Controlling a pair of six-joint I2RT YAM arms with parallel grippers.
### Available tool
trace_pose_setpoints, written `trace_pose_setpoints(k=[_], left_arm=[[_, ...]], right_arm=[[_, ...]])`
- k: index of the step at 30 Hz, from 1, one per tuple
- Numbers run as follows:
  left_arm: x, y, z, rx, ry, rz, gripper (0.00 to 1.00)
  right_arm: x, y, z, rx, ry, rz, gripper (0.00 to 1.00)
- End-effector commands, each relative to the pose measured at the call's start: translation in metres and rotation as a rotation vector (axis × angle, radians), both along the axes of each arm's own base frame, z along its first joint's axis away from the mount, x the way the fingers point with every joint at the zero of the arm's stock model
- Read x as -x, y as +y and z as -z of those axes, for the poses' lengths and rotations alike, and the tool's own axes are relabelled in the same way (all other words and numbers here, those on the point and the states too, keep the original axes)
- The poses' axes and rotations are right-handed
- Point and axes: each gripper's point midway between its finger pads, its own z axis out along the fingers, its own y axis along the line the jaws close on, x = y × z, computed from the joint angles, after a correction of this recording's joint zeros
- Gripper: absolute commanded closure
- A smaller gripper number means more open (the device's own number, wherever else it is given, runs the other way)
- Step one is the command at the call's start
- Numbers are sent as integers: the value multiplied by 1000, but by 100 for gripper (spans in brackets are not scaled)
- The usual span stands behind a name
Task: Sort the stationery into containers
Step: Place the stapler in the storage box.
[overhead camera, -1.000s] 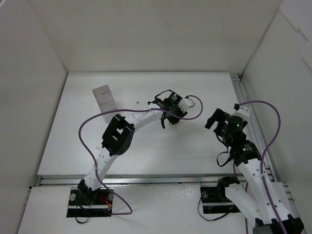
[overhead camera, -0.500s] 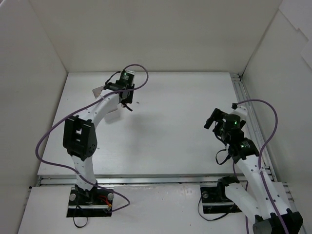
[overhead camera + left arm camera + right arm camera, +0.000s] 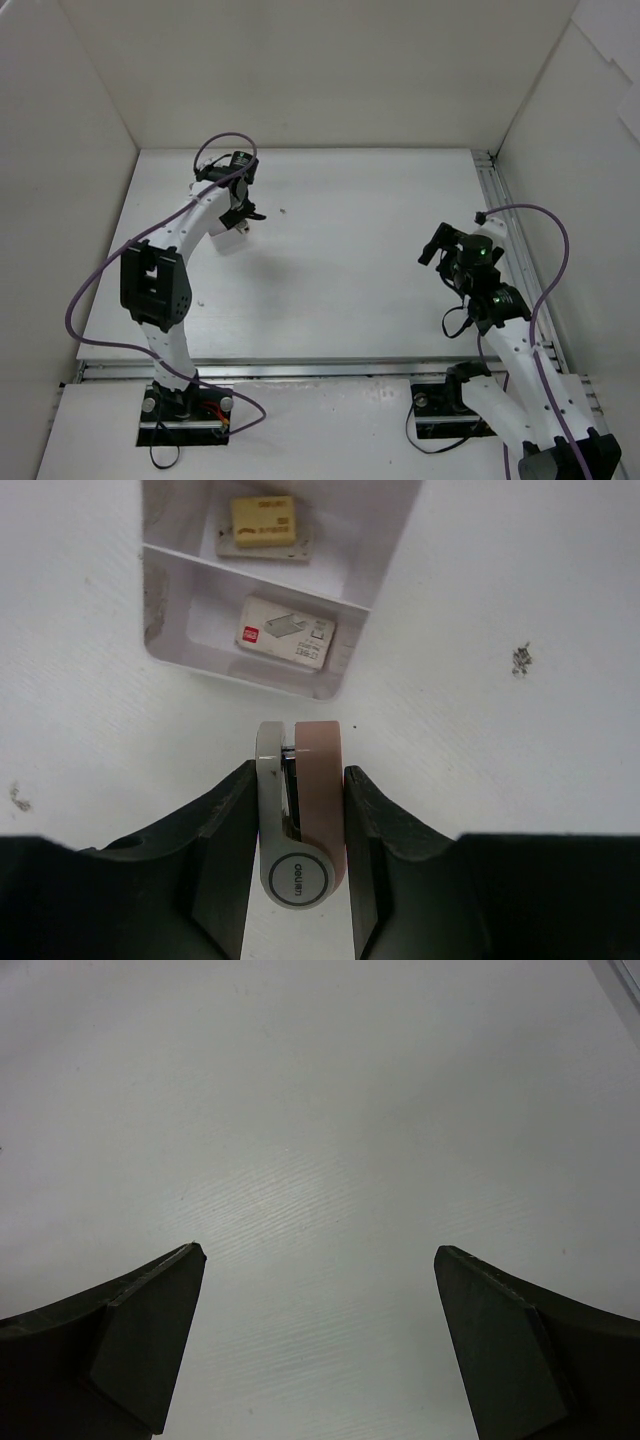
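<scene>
The grey-and-pink stationery piece point(image 3: 300, 830), a stubby thing with a rounded near end marked "deli", sat in the lower centre of the left wrist view. It was clamped between the two dark fingers of the left gripper point(image 3: 300, 772), one finger pressed on its grey side and the other on its pink side. Its far end pointed up the frame and stopped just short of the near wall of the white organizer point(image 3: 230, 672), without touching it.

The organizer filled the upper left to upper middle of that view, with two compartments showing. The nearer one held a white eraser point(image 3: 287, 645) with a red mark on its label, lying flat. The one beyond the divider held a yellow eraser point(image 3: 262, 525), also flat. A dark speck point(image 3: 520, 660) lay on the white table point(image 3: 520, 780) to the right of the organizer.

From above, the left arm reached to the upper left of the table, and its gripper point(image 3: 240, 212) covered most of the organizer.

The right gripper point(image 3: 318, 1251) hung at the right side of the overhead view point(image 3: 440, 245), well apart from the organizer. Its fingers were spread wide with only bare table between them.
</scene>
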Motion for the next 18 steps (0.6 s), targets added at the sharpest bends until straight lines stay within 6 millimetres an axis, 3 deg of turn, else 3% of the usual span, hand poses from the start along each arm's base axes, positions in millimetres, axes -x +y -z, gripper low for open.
trace_pose_setpoints(k=[1, 7, 18], left_arm=[[-2, 14, -24, 135, -103, -253, 100], [-20, 29, -26, 195, -149, -339, 100], [-19, 40, -14, 261, -133, -524, 100]], right_arm=[[-3, -7, -8, 19, -42, 25, 2], [-2, -8, -12, 20, -59, 26, 2], [-2, -9, -9, 26, -51, 31, 2]])
